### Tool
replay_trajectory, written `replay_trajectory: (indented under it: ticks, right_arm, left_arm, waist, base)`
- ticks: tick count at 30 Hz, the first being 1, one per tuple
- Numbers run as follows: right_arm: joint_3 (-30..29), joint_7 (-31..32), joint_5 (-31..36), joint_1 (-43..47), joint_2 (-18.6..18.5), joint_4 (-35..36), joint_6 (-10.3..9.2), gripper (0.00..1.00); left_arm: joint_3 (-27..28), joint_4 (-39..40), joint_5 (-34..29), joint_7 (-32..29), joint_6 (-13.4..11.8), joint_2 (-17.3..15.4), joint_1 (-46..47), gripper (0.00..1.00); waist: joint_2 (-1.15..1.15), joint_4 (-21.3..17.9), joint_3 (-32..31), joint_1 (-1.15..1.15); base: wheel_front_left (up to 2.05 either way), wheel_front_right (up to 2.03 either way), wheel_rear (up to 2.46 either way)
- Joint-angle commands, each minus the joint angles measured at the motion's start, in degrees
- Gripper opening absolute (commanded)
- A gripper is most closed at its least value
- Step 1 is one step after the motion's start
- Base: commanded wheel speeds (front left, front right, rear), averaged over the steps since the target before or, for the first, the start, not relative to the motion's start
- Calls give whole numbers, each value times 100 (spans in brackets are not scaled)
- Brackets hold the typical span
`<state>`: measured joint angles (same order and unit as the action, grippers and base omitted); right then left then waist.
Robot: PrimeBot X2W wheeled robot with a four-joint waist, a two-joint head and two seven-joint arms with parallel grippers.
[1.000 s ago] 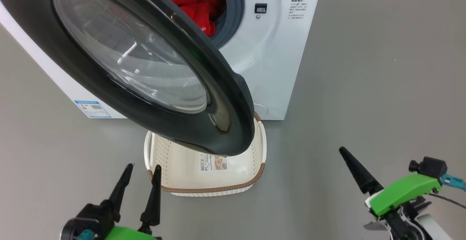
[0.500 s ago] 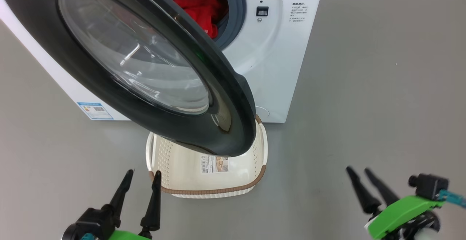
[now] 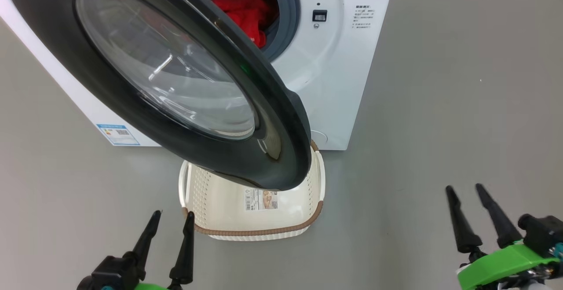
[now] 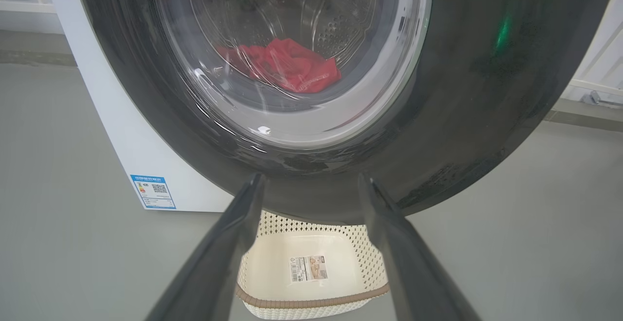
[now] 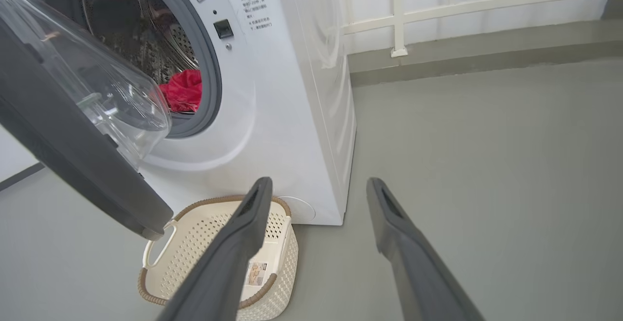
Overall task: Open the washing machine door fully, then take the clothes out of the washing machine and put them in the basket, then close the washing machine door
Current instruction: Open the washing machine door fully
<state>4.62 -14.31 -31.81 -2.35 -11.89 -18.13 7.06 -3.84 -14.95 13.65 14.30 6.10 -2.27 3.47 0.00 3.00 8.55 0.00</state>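
The washing machine (image 3: 338, 74) stands white at the top, its black-rimmed door (image 3: 176, 74) swung partway out over the basket (image 3: 246, 230). Red clothes (image 3: 244, 12) lie in the drum, also red clothes (image 5: 184, 91) past the grey gasket, and seen through the door glass (image 4: 292, 63) in the left wrist view. The cream basket (image 5: 165, 267) sits on the floor under the door's lower edge, empty but for a paper label. My left gripper (image 3: 173, 214) is open at the lower left, just short of the basket. My right gripper (image 3: 464, 187) is open at the lower right, over bare floor.
Grey floor (image 3: 440, 105) spreads to the right of the machine. A white railing and wall (image 5: 438, 4) run behind it. A blue label (image 3: 118, 133) marks the machine's left side near the floor.
My right gripper turned so both fingers now show, and moved right and lower in the view. The head camera shifted slightly. The left gripper, door and basket stayed put.
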Motion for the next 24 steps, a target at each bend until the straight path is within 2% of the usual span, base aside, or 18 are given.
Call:
replay_trajectory:
  ticks: [1,7,19,20,22,24]
  right_arm:
    - [-119,-68,270,96,45,300,43,100]
    - [-525,-68,746,444,423,694,43,100]
    - [-506,-69,729,458,490,761,43,100]
    - [-474,-69,661,448,496,776,43,84]
    - [-344,-69,527,409,471,823,43,0]
    - [-153,-69,332,333,434,898,43,0]
  left_arm:
    - [191,129,-58,70,19,-61,27,100]
    - [177,155,-54,70,23,-61,-9,100]
    - [140,172,-51,70,5,-61,9,100]
    - [138,170,-48,70,4,-61,9,100]
    - [135,166,-43,70,1,-61,9,100]
    - [137,164,-37,70,-2,-61,3,100]
  waist:
    - [0,8,-7,0]
    - [0,25,-47,0]
    - [0,50,-35,0]
    - [0,56,-38,0]
    - [0,68,-44,0]
    - [0,79,-53,0]
  base:
    - [0,0,0]
    - [0,0,0]
    - [0,0,0]
    - [0,0,0]
    - [0,0,0]
    - [0,0,0]
